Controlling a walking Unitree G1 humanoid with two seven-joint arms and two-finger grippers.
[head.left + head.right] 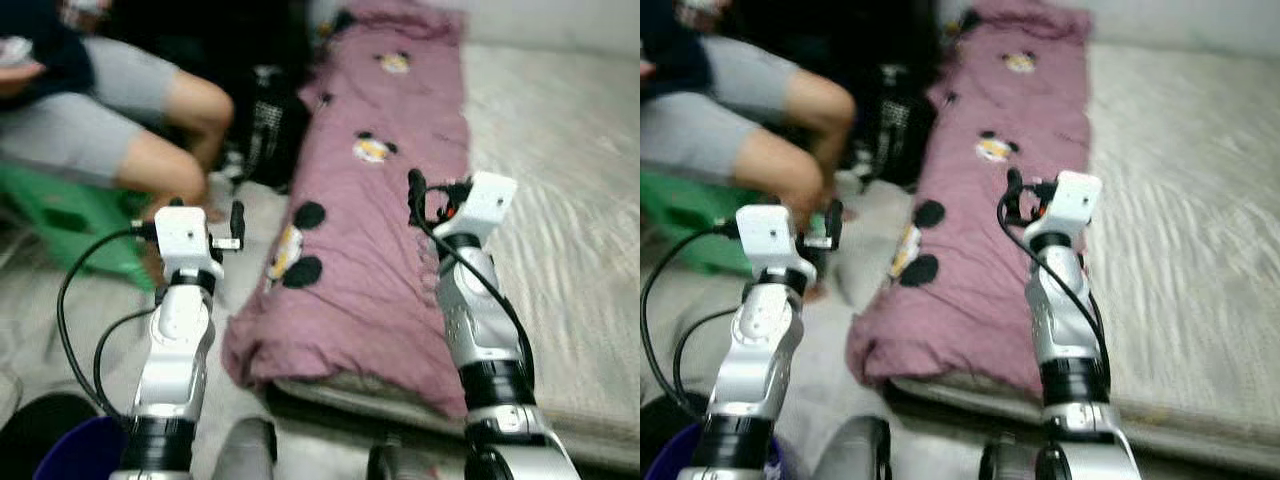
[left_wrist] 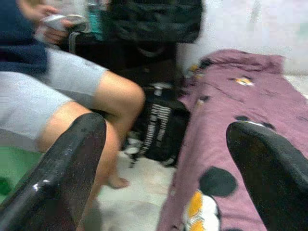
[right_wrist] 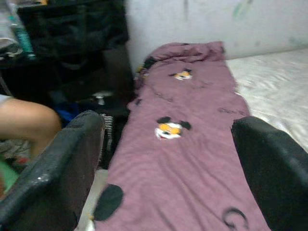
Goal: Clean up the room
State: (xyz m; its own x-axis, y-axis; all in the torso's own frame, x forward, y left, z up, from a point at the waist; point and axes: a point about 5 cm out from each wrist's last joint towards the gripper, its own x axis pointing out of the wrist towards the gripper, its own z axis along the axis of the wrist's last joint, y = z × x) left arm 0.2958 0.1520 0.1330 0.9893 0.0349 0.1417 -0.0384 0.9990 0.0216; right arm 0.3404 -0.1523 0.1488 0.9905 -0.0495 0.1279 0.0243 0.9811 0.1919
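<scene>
A mauve blanket point(image 1: 380, 200) with cartoon mouse prints lies in a long folded strip along the left side of a pale mattress point(image 1: 560, 150). Its near end hangs over the mattress corner. My left gripper point(image 1: 207, 212) is raised over the floor just left of the blanket; it is open and holds nothing. The left wrist view looks between its fingers point(image 2: 62, 168) at the blanket's edge point(image 2: 226, 159). My right gripper point(image 1: 435, 195) hovers above the middle of the blanket, also open and holding nothing. The right wrist view looks along the blanket point(image 3: 183, 144).
A person point(image 1: 150, 110) sits on a green stool point(image 1: 60, 215) at the left, legs toward the mattress. A black bag point(image 1: 265, 120) stands on the floor between the person and the blanket. A blue bin point(image 1: 80, 450) is near my left side.
</scene>
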